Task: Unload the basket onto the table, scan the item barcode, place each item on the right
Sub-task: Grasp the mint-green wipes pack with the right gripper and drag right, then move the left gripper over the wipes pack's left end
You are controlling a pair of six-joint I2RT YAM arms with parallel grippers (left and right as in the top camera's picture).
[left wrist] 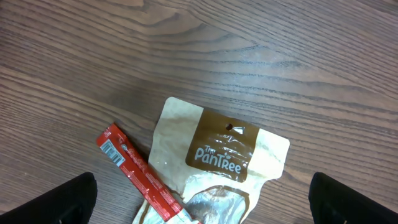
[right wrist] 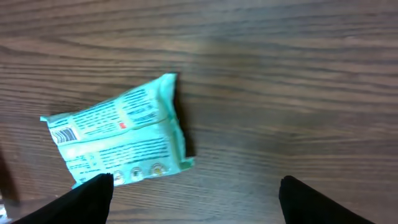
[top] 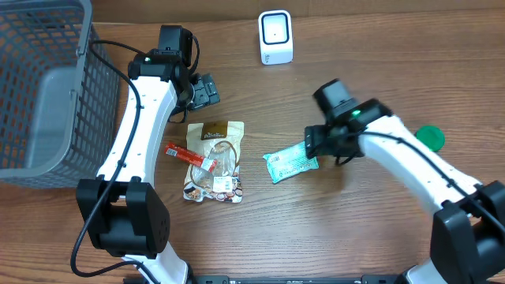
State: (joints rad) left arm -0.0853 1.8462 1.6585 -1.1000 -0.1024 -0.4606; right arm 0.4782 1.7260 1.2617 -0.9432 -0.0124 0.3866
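A mint-green packet (top: 290,164) lies flat on the wooden table, its barcode (right wrist: 62,134) facing up at the left end. My right gripper (top: 313,142) hovers just right of it, open and holding nothing; in the right wrist view (right wrist: 196,183) the left fingertip (right wrist: 93,190) is at the packet's (right wrist: 121,134) lower edge. The white scanner (top: 275,37) stands at the back. My left gripper (top: 207,91) is wide open above a brown-and-cream pouch (left wrist: 224,155) and a red stick pack (left wrist: 140,171), touching neither.
A grey wire basket (top: 39,87) takes up the far left. A green round lid (top: 430,138) lies at the right, behind my right arm. The pouch (top: 215,162) and red stick pack (top: 189,155) sit between the two arms.
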